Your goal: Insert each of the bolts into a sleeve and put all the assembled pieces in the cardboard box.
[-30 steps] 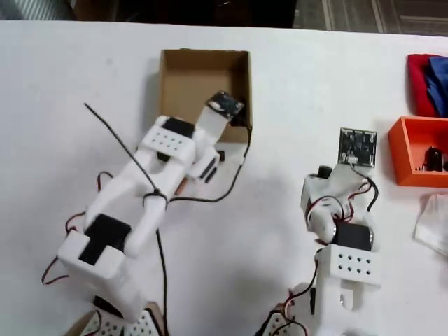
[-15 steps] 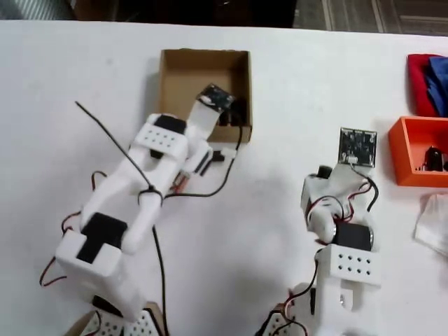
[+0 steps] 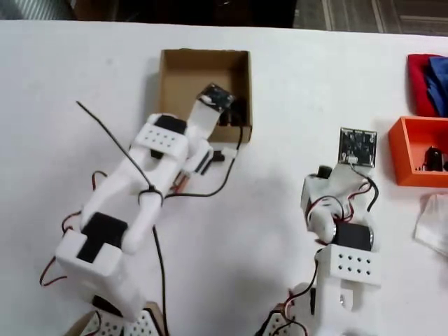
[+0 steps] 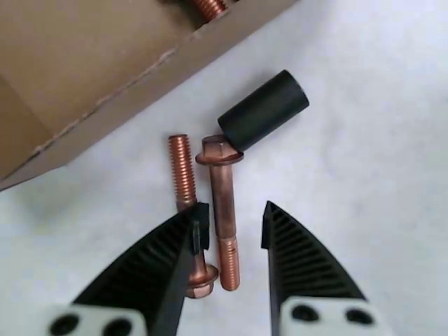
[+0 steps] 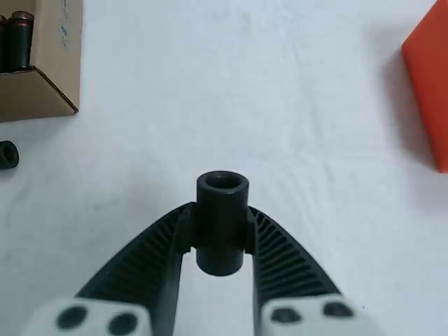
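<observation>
Two copper bolts lie on the white table beside the cardboard box [image 4: 98,63]. One bolt [image 4: 222,183] runs between the fingers of my open left gripper [image 4: 234,208] without being clamped. The other bolt [image 4: 183,175] lies partly under one finger. A black sleeve [image 4: 264,110] rests against the head of the bolt between the fingers. In the high view the left gripper [image 3: 218,154] is at the front right corner of the cardboard box [image 3: 189,70]. My right gripper [image 5: 220,213] is shut on an upright black sleeve [image 5: 222,192], hole upward, over bare table. An assembled piece [image 5: 19,35] lies in the box.
An orange bin [image 3: 420,150] stands at the right edge, with a red and blue cloth [image 3: 428,80] behind it. A black cable [image 3: 210,192] trails from the left arm. Open table lies between the two arms.
The left arm has shifted slightly to the left and toward the box since a second ago. The right arm has kept still with its sleeve.
</observation>
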